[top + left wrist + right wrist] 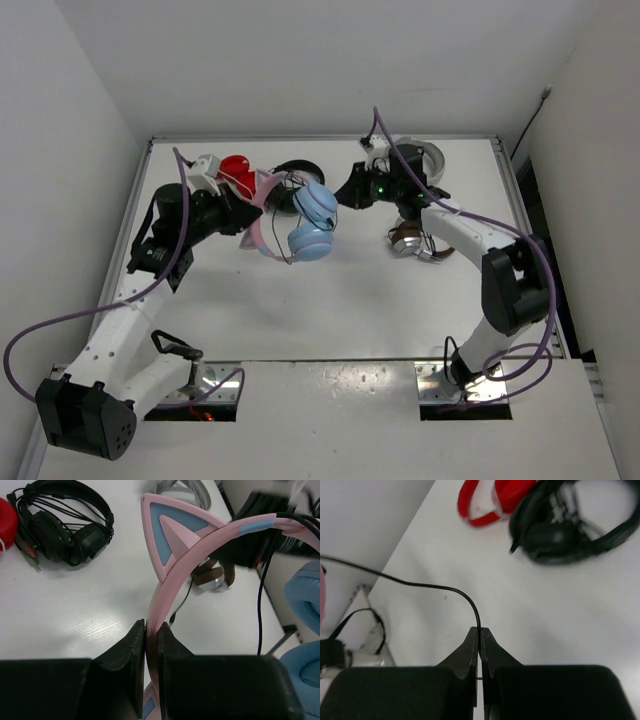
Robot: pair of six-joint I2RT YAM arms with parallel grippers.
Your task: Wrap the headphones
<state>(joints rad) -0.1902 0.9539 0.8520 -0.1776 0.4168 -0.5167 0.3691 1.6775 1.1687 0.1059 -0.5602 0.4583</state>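
The headphones [312, 225] have a pink cat-ear headband and light blue round ear cups, and are held up over the table's back middle. My left gripper [248, 212] is shut on the pink headband [170, 575]; its tips [151, 630] pinch the band just below one cat ear. The blue cups [306, 597] hang at the right of the left wrist view, with the thin black cable [260, 595] running down beside them. My right gripper [347, 195] is just right of the cups. It is shut on the black cable [445, 587], which arcs left from its tips [480, 631].
A red pair [237, 168] and a black pair [297, 172] lie at the back behind the left gripper. A white-grey pair [428, 155] lies at the back right. A brown and silver pair [415, 243] lies under the right arm. White walls bound the table.
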